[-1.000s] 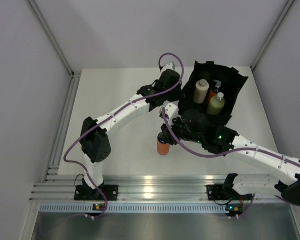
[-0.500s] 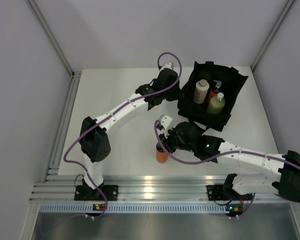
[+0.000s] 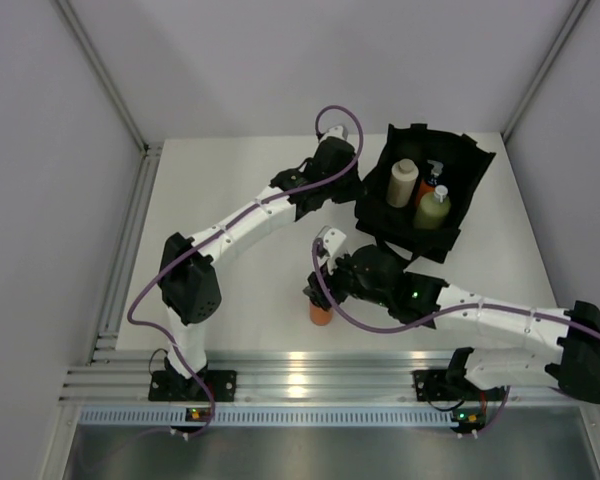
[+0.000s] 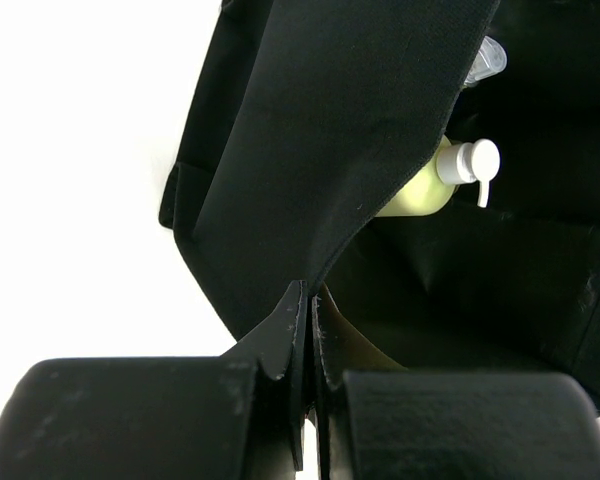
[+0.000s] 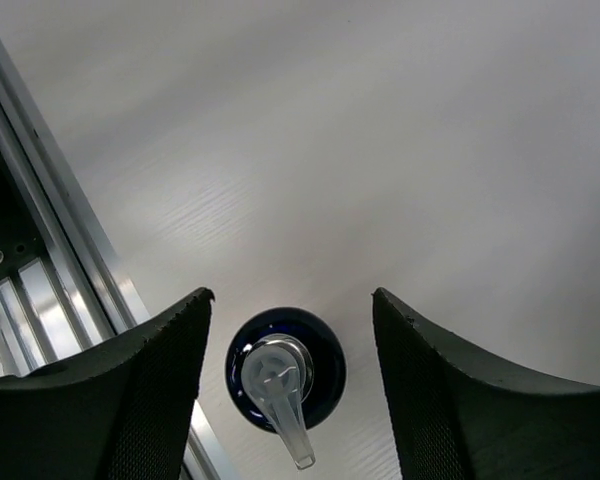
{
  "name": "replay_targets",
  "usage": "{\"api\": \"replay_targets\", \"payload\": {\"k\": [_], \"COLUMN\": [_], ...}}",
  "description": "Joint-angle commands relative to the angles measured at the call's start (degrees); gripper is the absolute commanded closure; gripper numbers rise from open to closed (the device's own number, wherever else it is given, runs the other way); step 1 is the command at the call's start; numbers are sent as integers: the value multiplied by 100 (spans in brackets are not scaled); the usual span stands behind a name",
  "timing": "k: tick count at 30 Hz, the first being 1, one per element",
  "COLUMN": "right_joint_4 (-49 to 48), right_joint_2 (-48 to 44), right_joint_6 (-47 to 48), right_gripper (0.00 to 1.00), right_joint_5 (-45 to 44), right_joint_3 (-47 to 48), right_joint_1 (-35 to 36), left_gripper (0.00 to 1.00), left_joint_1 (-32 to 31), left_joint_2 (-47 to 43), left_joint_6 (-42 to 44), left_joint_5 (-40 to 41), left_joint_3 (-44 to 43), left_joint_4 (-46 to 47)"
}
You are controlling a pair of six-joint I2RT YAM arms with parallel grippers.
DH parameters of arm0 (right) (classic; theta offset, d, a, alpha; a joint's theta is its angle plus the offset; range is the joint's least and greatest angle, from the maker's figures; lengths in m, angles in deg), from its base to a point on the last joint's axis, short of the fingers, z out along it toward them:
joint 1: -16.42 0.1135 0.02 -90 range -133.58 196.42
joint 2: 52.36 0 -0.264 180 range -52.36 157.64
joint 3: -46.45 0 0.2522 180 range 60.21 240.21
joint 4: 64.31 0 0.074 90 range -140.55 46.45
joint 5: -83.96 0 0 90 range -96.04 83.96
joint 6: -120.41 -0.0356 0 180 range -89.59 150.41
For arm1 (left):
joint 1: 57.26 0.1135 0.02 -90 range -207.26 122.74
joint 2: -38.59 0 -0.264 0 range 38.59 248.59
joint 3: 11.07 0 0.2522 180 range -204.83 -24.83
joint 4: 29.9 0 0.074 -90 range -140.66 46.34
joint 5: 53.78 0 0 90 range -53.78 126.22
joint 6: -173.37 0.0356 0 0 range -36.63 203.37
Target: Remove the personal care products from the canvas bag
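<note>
The black canvas bag (image 3: 458, 165) stands at the back right, mouth open. Inside it I see a beige bottle (image 3: 403, 182), a yellow-green pump bottle (image 3: 432, 210) and an orange bottle (image 3: 427, 186) behind them. My left gripper (image 3: 357, 192) is shut on the bag's left rim (image 4: 310, 160), and the yellow-green bottle (image 4: 420, 190) shows past the fabric. A second orange bottle (image 3: 321, 314) stands upright on the table in front of the bag. My right gripper (image 3: 317, 296) is open above it. In the right wrist view the bottle's dark blue cap (image 5: 320, 395) sits between the spread fingers (image 5: 160, 350), apart from both.
An aluminium rail (image 3: 300, 382) runs along the table's near edge, close to the orange bottle, and shows in the right wrist view (image 5: 50, 240). Grey walls enclose the white table (image 3: 230, 190) on three sides.
My right gripper carried the orange bottle away from the bag toward the near edge, set it down and opened. The left gripper has stayed on the bag rim.
</note>
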State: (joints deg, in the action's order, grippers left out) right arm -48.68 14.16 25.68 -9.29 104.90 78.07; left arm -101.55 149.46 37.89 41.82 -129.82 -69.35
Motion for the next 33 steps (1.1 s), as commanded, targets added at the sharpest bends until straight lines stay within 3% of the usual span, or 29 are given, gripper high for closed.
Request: {"api": "replay_targets", "payload": {"k": [1, 4, 5, 11, 12, 16, 21, 33], "right_joint_4": [-109, 251, 331, 1762, 2060, 3063, 3320, 3302], "right_joint_2": [-472, -937, -1078, -1485, -1371, -564, 367, 2688], "right_joint_6": [7, -1, -54, -695, -870, -1012, -1346, -1398], "right_gripper": [37, 37, 32, 28, 29, 30, 31, 32], "right_joint_5": [-281, -650, -712, -863, -636, -537, -309, -527], "right_joint_3": [408, 549, 567, 1515, 1760, 2815, 3344, 4820], "right_joint_1": [102, 49, -3, -1583, -2247, -3262, -4422, -4899], "left_gripper": [100, 100, 100, 100, 100, 100, 100, 100], "left_joint_1": [52, 52, 52, 44, 44, 44, 35, -106], "left_joint_2": [-66, -48, -48, -100, -109, -144, -153, -294], "left_joint_6": [39, 21, 21, 91, 109, 83, -23, -102], "left_joint_5": [55, 2, -16, -51, -42, -95, -253, -402], "left_joint_3": [49, 14, 5, -101, -109, -109, -66, 31], "left_joint_4": [64, 56, 56, 64, 56, 56, 64, 64]}}
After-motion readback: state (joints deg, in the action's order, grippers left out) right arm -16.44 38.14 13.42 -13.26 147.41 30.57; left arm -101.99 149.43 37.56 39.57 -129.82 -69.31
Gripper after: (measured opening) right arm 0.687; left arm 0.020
